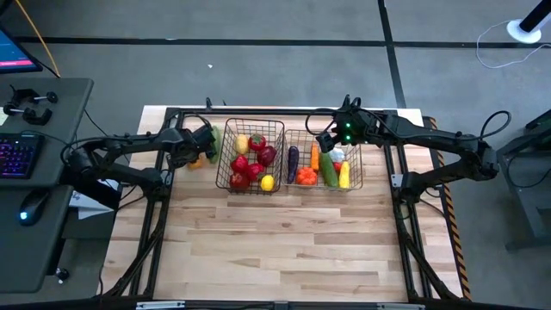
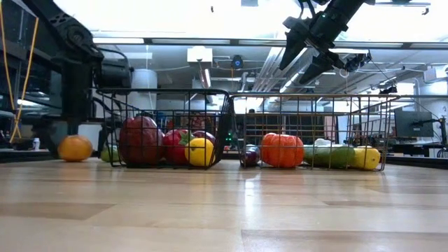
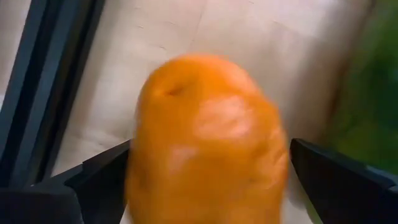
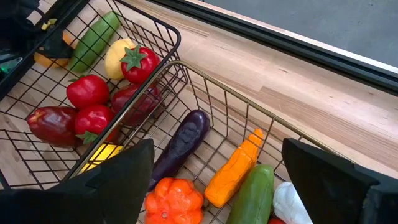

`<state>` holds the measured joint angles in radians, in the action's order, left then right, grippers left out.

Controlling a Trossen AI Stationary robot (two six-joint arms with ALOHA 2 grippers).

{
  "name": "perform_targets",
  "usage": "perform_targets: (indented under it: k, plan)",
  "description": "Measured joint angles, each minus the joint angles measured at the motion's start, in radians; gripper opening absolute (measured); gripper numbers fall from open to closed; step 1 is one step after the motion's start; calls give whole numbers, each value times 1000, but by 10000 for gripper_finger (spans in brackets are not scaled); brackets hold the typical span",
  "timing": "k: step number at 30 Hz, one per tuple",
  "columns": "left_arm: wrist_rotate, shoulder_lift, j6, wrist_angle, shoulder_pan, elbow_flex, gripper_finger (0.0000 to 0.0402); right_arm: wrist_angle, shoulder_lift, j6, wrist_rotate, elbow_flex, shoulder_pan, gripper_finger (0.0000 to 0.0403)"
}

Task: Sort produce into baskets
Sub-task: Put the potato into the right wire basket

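Orange fruit (image 3: 208, 140) sits between my left hand's (image 1: 200, 146) open fingers on the surface (image 1: 284, 241); right hand (image 1: 331, 142) hovers open above wider basket (image 1: 303, 185).

orange fruit (image 3: 205, 137), purple eggplant (image 4: 183, 144), dark wire baskets (image 4: 165, 31)

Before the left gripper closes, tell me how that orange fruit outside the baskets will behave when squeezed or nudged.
The orange fruit looks round, so a nudge would probably send it rolling across the wooden table. Its glossy skin suggests it may slip between the left gripper's open fingers if pinched off-centre. It looks like a rigid toy, so probably light.
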<state>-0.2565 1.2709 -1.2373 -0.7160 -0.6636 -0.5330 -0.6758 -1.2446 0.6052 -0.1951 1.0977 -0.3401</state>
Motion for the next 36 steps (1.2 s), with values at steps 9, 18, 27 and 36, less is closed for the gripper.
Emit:
perform_targets:
  k: [9,18,27,36]
  plan:
    - [-12,0,44,36,-5,4,359,0,0,27,0,0,0,346]
    - [28,-77,64,19,3,-16,239,0,0,45,0,0,0,346]
    - [-151,-343,175,-13,-20,-235,287,0,0,50,0,0,0,346]
    - [13,-314,365,254,26,-395,271,0,2,42,37,0,-5,346]
